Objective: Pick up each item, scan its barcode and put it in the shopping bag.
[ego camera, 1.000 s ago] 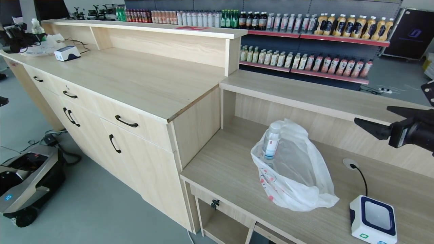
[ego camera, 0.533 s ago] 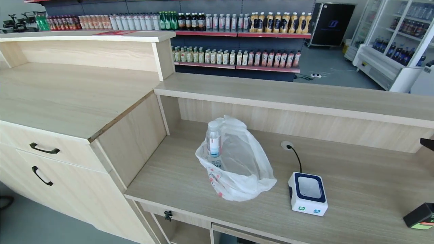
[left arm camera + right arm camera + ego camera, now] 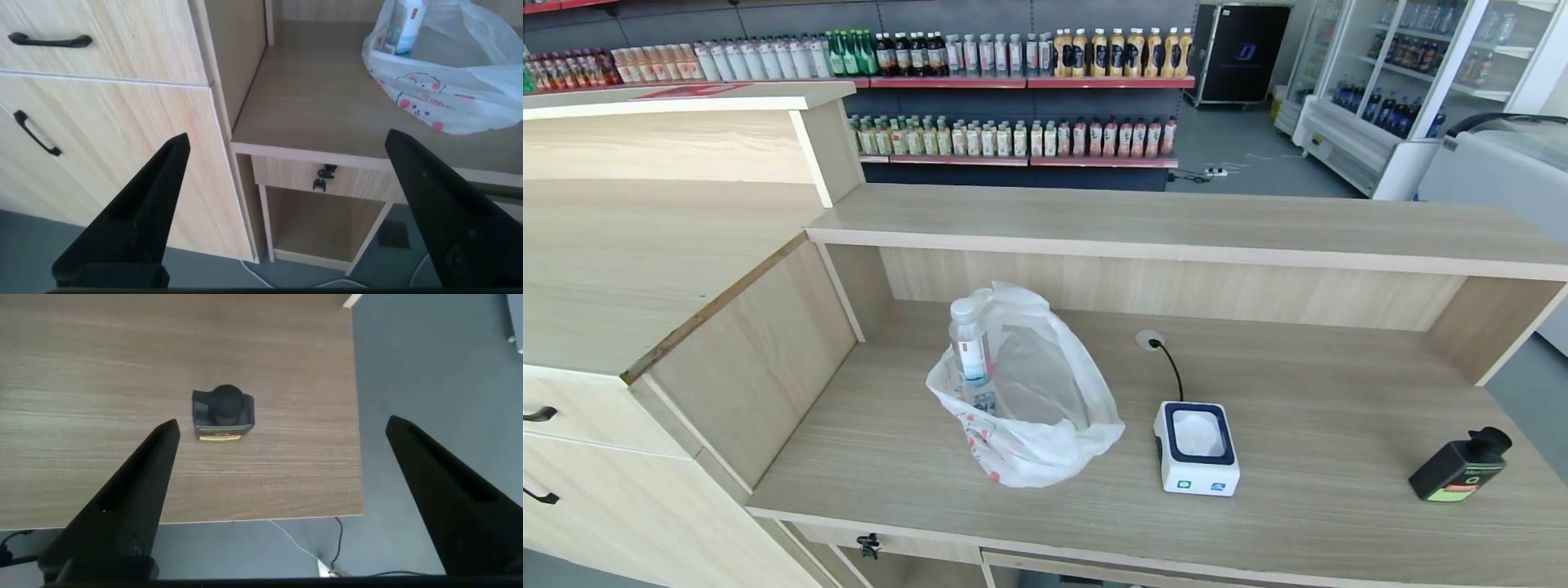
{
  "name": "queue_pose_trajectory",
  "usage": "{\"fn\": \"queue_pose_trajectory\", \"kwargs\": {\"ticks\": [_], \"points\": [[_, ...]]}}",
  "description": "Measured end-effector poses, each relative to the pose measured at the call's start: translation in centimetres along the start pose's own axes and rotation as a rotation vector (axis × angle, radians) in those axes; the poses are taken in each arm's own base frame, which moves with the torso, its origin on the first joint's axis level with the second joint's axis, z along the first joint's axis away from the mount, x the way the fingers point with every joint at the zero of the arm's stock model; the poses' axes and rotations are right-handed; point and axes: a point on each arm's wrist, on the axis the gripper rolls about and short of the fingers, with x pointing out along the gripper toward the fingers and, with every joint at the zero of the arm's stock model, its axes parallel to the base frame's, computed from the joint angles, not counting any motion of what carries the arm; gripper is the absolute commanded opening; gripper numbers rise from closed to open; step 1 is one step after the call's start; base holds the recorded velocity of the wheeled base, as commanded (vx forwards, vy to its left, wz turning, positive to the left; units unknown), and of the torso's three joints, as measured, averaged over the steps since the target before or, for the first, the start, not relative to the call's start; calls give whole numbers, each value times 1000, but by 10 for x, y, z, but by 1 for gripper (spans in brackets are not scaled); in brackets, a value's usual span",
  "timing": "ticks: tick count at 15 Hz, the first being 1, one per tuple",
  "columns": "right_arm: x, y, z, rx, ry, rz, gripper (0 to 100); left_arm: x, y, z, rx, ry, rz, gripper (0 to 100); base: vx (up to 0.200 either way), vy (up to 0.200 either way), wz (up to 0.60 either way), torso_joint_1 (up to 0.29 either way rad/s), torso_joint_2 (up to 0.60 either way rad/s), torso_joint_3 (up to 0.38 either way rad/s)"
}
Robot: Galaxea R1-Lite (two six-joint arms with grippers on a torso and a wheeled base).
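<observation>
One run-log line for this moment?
left gripper: open | right gripper: open, facing black bottle | water bottle: in shopping bag | scanner: beside bag

Bright, even light is falling across the counter [image 3: 1339,408]. Only soft, short shadows are lying beside the shopping bag [image 3: 1045,441] and the scanner [image 3: 1196,453], whose window is catching pale glare. The upper shelf [image 3: 1176,220] is shading the panel beneath it. Straight edges are bowing toward the head view's borders.

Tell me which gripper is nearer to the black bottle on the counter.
Right. The right gripper hangs open short of the black bottle; the left gripper, also open, is off the counter's opposite end, beyond the shopping bag.
</observation>
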Motion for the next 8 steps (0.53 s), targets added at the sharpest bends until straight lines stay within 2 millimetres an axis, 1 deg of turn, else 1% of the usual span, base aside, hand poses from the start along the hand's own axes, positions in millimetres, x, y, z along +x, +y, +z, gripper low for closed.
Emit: {"fn": "queue_pose_trajectory", "kwargs": {"ticks": [2,3,5,8], "points": [[10,-17,-17,33,61,-22,100,0,0,0,0,0,0,100,0,0,0,0,0,0],[11,-22,-24,54,83,-31,100,0,0,0,0,0,0,100,0,0,0,0,0,0],[10,-27,-40,82,128,-44,100,0,0,0,0,0,0,100,0,0,0,0,0,0],[16,-30,-51,62,157,-33,100,0,0,0,0,0,0,100,0,0,0,0,0,0]]}}
